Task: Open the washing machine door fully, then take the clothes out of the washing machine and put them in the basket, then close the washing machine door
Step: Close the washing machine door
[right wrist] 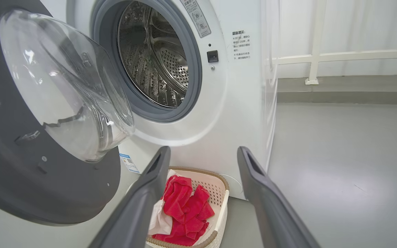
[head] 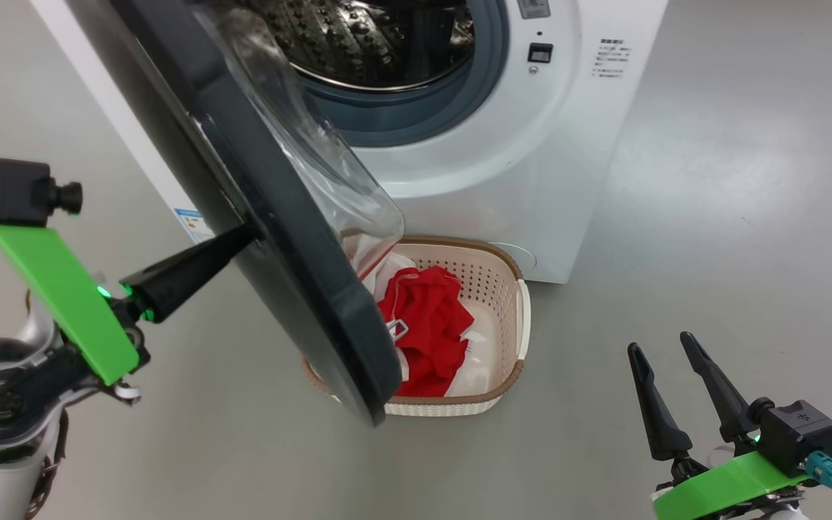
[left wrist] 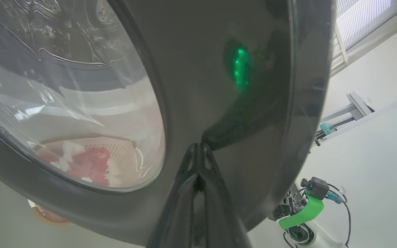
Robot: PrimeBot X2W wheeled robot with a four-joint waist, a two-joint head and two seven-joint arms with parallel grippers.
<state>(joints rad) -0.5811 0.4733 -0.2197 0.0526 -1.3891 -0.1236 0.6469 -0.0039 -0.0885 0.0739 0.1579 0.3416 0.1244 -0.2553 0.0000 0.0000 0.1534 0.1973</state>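
At 4 o'clock of glass bowl in left wrist view, left fingers (head: 192, 271) pressed together, tips touching black rim of door (head: 286, 238), nothing clamped. Door half-swung, hanging over basket (head: 484, 278) on floor at 6 o'clock of washing machine (head: 531, 180); red clothes (head: 427, 318) inside basket. Drum (head: 380, 36) looks empty. Step, as judged: push door shut. Tips square on rim, follow swing arc, steady pressure until latch catches. Right fingers (head: 654, 404) apart, empty, 4 o'clock of basket, clear of swing.
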